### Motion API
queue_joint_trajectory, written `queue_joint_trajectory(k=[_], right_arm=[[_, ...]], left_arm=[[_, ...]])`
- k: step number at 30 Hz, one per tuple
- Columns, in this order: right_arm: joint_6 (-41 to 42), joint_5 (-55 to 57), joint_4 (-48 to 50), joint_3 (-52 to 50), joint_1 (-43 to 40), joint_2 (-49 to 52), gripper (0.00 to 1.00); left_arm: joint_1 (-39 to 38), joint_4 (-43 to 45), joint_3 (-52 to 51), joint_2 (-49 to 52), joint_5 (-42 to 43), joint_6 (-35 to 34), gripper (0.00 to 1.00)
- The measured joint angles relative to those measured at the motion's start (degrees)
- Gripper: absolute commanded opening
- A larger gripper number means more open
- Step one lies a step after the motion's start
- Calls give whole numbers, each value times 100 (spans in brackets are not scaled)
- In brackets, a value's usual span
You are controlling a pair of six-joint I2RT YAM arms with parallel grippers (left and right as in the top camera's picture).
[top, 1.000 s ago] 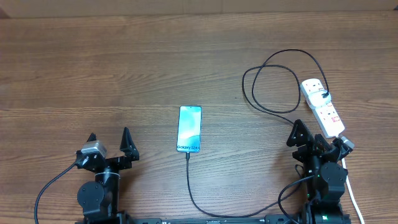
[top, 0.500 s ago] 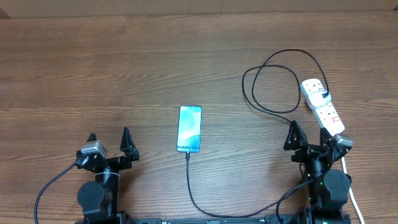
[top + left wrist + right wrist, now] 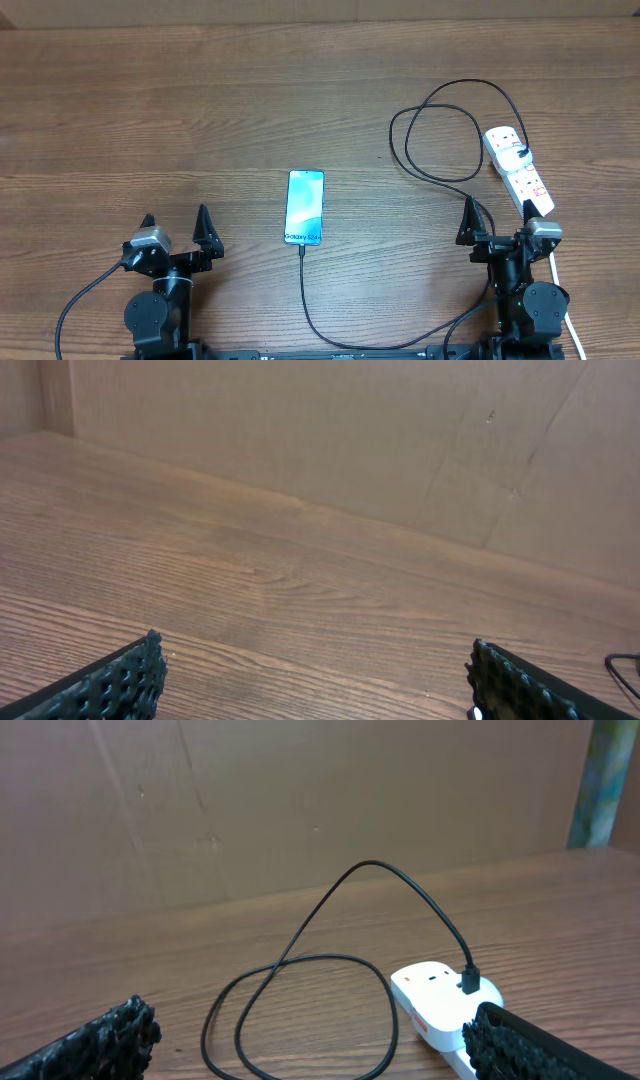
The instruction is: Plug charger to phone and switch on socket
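Note:
The phone (image 3: 305,207) lies flat at the table's middle, its lit blue screen up, "Galaxy S24" text at the near short edge. The black charger cable (image 3: 440,140) loops at the right, runs to the white socket strip (image 3: 518,170), and its other end meets the phone's near edge at the connector tip (image 3: 302,250). In the right wrist view the cable loop (image 3: 300,1010) and the socket strip (image 3: 440,1000) lie just ahead, the strip behind the right finger. My left gripper (image 3: 175,232) is open and empty at the near left. My right gripper (image 3: 505,225) is open and empty beside the strip's near end.
The strip's white cord (image 3: 565,300) runs toward the near right edge beside the right arm. A brown cardboard wall (image 3: 400,440) stands along the table's far side. The cable also trails along the near edge (image 3: 380,342).
My right gripper has turned and risen a little, still beside the strip's near end. The left arm, phone and cable have not moved.

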Motion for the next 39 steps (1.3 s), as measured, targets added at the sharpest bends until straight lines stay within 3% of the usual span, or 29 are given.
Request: queue_joint_trajectory(k=[20,25,32,39], right_arm=[[-188,-4,2,0,0,0,100],[-190,-7,0,0,0,0,100],[-188,-2,2,0,0,0,100],[-190,-2,2,0,0,0,100]], left_arm=[[-11,-2,0,0,-2,-2,99],[-376,-2,0,0,-42,39,100],[-1132,-24,0,0,-195,619,100],[-1255,-37,0,0,-262,1537,100]])
